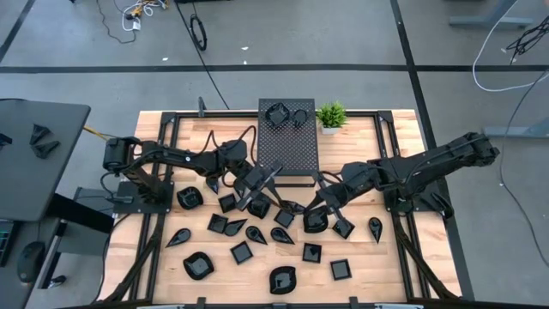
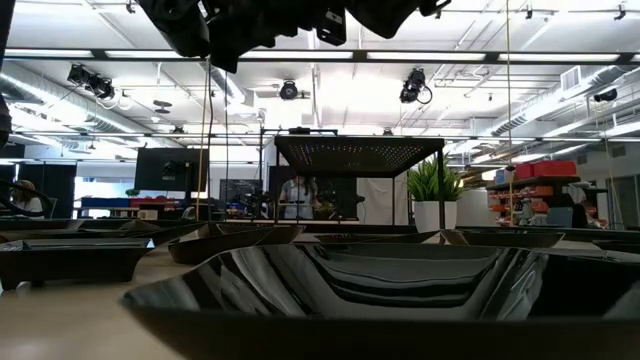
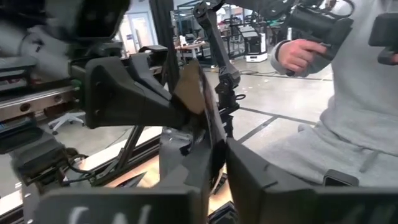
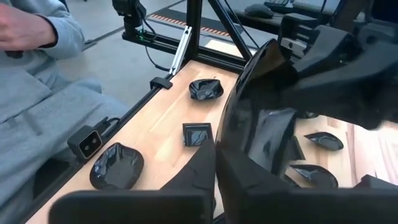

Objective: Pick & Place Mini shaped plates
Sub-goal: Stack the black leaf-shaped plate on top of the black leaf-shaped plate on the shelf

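Wooden table point(image 1: 395, 257) carries everything, with a black perforated box point(image 1: 288, 148) at its rear middle. In front of that box lie scattered mini shaped plates point(image 1: 242, 252). The left gripper point(image 1: 268, 178), just before the box's front edge, pinches one plate on edge. The right gripper point(image 1: 319, 210), nearby, pinches the same plate point(image 4: 261, 118).

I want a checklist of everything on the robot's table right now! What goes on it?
Surface: pale wooden table, black frame.
Job's things: small glossy black dishes scattered over the front; two more on the black perforated box.
Clutter: small green potted plant.
Grippers: left gripper shut on a thin dish; right gripper shut on the same dish.
Cables: loose wires on the grey floor.
Surroundings: person in grey sleeves beside the table.
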Robot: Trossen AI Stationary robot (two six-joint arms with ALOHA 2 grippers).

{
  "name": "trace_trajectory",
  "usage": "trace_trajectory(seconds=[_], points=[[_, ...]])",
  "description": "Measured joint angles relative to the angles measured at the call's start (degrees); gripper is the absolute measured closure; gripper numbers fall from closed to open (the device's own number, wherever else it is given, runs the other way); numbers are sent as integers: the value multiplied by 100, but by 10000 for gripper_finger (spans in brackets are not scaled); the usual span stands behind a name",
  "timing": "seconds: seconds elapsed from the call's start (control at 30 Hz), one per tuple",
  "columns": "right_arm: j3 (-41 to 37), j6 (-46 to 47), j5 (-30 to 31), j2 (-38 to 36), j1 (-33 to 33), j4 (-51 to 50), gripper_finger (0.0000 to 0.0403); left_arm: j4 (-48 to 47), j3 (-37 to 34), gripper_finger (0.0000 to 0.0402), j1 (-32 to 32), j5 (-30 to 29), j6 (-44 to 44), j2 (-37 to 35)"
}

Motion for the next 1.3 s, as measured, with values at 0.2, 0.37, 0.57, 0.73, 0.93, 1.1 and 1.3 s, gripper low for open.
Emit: trace_trajectory(seconds=[0.2, 0.37, 0.57, 0.73, 0.93, 1.1, 1.3], points=[[0, -2, 35, 0, -78, 177, 368, -5, 0, 394, 3, 348, 89, 0], [0, -102, 2, -1, -196, 562, 334, -12, 0, 395, 0, 546, 94, 0], [0, -648, 7, -184, -249, 1081, 276, -44, 0, 394, 2, 557, 84, 0], [0, -624, 3, -617, -238, 854, 246, -113, 0, 397, 151, 517, -140, -122], [0, 284, 8, -858, -221, -144, 242, -1741, 136, 398, 683, -414, 830, -842], [0, 407, 9, -613, -127, -352, 247, -5148, 1462, 398, 1153, -2139, 3013, -1059], [0, 367, 9, -311, -120, -301, 258, -7210, 2833, 398, 1763, -3779, 5801, -569]])
